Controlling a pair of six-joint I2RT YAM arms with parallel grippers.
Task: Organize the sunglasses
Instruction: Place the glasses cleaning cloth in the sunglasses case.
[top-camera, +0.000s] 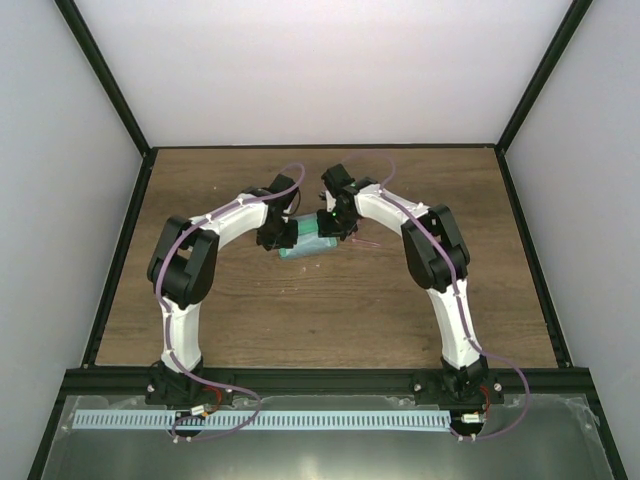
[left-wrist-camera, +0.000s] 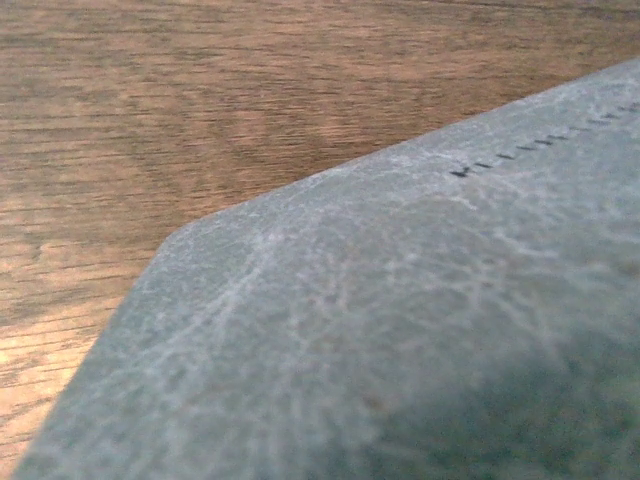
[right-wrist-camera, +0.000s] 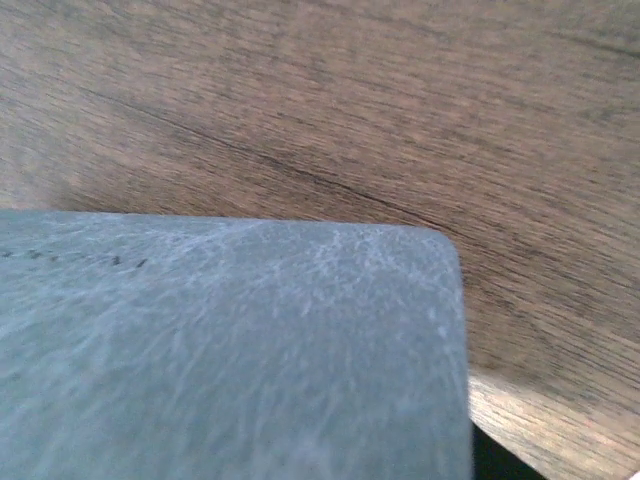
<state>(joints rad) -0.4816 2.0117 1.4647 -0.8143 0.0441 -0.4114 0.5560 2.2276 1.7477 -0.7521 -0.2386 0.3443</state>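
The left gripper (top-camera: 275, 236) and right gripper (top-camera: 335, 222) sit at opposite ends of the teal case (top-camera: 305, 244), presumably to steady it. Whether either is clenched or released cannot be determined. The sunglasses (top-camera: 366, 243) lie just beside the case, on the right gripper's side.

The brown wood-grain bench (top-camera: 250, 310) carries a teal-blue oblong rounded case (top-camera: 306, 247) near its centre, with a grained, leather-like surface and a stitched seam. The pinkish-red thin-framed sunglasses (top-camera: 365, 242) lie just right of the case.
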